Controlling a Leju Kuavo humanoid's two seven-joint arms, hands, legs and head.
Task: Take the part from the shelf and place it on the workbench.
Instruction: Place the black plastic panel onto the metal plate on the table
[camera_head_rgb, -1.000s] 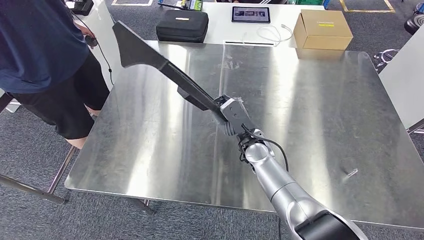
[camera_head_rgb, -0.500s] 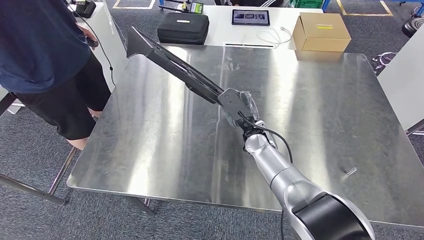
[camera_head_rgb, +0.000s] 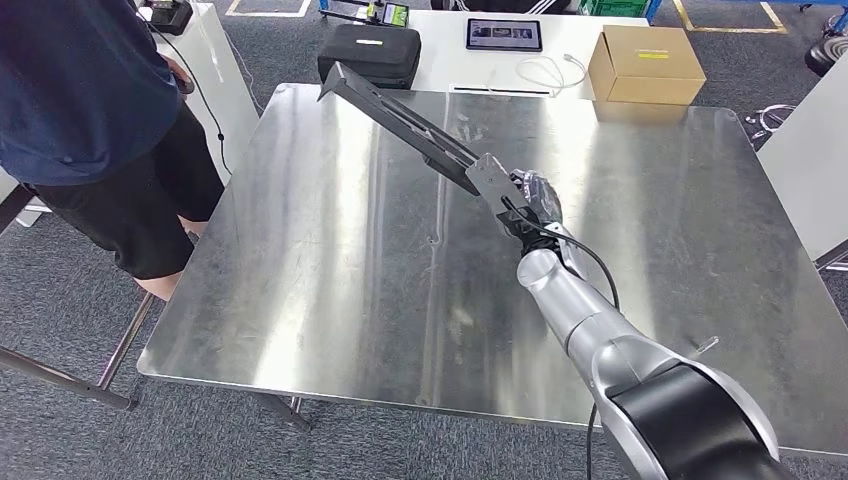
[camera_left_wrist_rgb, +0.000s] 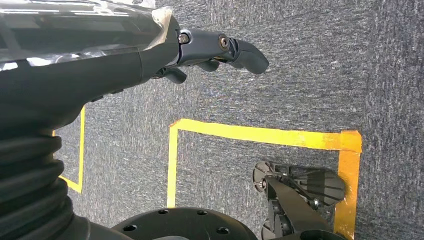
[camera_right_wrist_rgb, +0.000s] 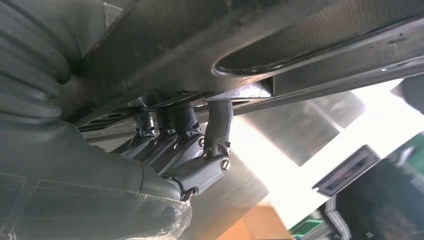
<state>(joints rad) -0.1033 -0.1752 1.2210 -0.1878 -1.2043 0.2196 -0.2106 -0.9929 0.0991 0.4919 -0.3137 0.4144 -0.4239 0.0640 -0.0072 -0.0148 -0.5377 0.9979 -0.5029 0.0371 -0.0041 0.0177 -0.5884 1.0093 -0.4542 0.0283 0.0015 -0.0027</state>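
My right hand (camera_head_rgb: 525, 205) grips one end of a long black part (camera_head_rgb: 400, 115) over the middle of the steel workbench (camera_head_rgb: 330, 270). The part runs from the hand toward the far left corner, slanting upward, its wide end near the table's back edge. In the right wrist view the dark fingers (camera_right_wrist_rgb: 185, 130) wrap under the part (camera_right_wrist_rgb: 250, 45), which crosses close above them. My left hand (camera_left_wrist_rgb: 215, 47) hangs over grey carpet with its fingers loosely extended and nothing in them.
A person (camera_head_rgb: 90, 120) in dark clothes stands at the table's left side. Behind the workbench a white table carries a black case (camera_head_rgb: 368, 52), a tablet (camera_head_rgb: 503, 33), a white cable (camera_head_rgb: 550, 70) and a cardboard box (camera_head_rgb: 645, 60). A small metal piece (camera_head_rgb: 705, 346) lies near the front right.
My right arm has reached farther across the workbench and to the right. The part has swung with it, and its wide end now points toward the back edge near the black case.
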